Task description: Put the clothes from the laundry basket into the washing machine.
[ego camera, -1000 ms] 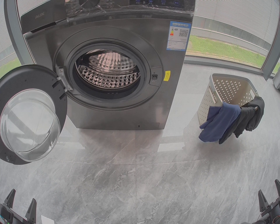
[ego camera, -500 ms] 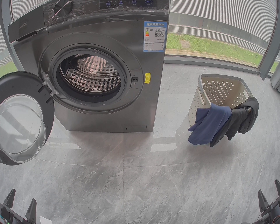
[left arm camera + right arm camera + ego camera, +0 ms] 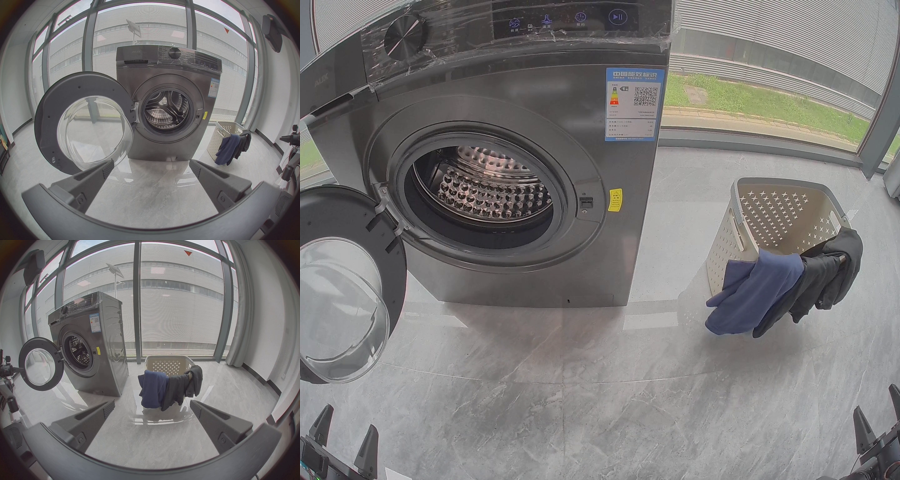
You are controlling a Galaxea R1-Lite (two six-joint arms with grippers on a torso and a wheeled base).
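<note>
Right gripper (image 3: 151,403) hangs wide and empty, left gripper (image 3: 151,162) likewise; well ahead, blue and black clothes (image 3: 759,294) drape over the laundry basket (image 3: 787,182) rim, likely soft, light, limp: I'd pinch a bunched fold there

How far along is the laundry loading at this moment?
Done: the washing machine door is swung open, and the drum looks empty. In hand: nothing; the left gripper and right gripper are both open, short of the laundry basket. Left: the blue garment and the dark garments draped over its rim all have to go in.
</note>
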